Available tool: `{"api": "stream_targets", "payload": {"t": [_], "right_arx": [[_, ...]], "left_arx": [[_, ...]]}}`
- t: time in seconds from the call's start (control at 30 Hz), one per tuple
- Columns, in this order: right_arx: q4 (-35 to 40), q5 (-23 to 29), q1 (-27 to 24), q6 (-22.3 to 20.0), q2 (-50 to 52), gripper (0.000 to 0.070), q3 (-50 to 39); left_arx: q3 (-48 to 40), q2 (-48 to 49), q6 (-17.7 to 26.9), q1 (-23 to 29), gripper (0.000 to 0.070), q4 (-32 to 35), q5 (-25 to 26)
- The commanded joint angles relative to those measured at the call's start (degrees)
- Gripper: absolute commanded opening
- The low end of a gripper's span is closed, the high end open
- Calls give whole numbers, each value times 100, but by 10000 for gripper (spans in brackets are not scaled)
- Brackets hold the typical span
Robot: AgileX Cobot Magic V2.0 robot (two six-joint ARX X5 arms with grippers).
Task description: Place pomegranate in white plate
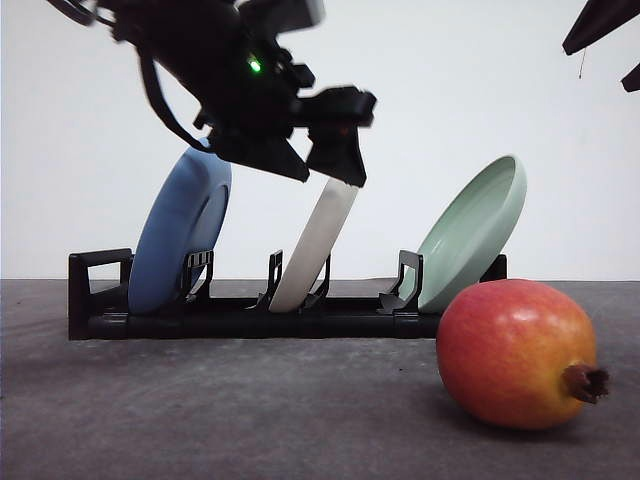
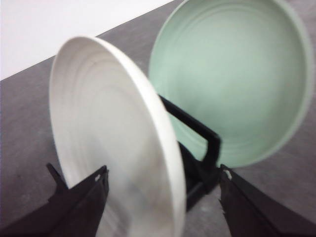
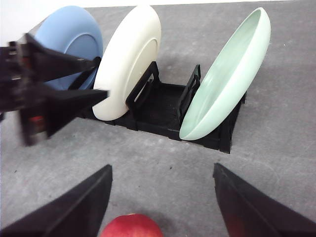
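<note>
The pomegranate (image 1: 515, 352), red fading to orange with a brown crown stub, lies on the grey table at the front right, in front of the rack. My right gripper (image 3: 163, 200) hangs open above it, and the fruit's top (image 3: 131, 226) shows between its fingers. The white plate (image 1: 315, 245) stands on edge in the rack's middle slot. My left gripper (image 1: 328, 172) is open at that plate's upper rim. In the left wrist view the white plate (image 2: 113, 138) passes between the spread fingers (image 2: 84, 207). I cannot tell whether they touch it.
A black dish rack (image 1: 240, 318) stands across the middle of the table. It also holds a blue plate (image 1: 180, 240) on the left and a pale green plate (image 1: 475, 230) on the right, both leaning. Bare grey table (image 1: 220, 410) lies in front of the rack.
</note>
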State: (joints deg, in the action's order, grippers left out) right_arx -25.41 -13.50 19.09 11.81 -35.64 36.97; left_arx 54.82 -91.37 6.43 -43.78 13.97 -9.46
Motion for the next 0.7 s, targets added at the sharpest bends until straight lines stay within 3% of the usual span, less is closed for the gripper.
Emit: {"api": "stream_targets", "payload": {"t": [0.0, 0.33, 0.53, 0.67], "right_arx": [[52, 0, 28, -31, -14, 412, 96], [52, 0, 28, -31, -15, 412, 96], [52, 0, 28, -31, -15, 412, 96], [52, 0, 28, -28, -13, 412, 96]], "left_arx": [[209, -190, 21, -55, 423, 38, -80], [566, -635, -6, -51, 409, -246, -111], [566, -693, -176, -53, 278, -241, -111], [566, -693, -342, -53, 128, -239, -111]]}}
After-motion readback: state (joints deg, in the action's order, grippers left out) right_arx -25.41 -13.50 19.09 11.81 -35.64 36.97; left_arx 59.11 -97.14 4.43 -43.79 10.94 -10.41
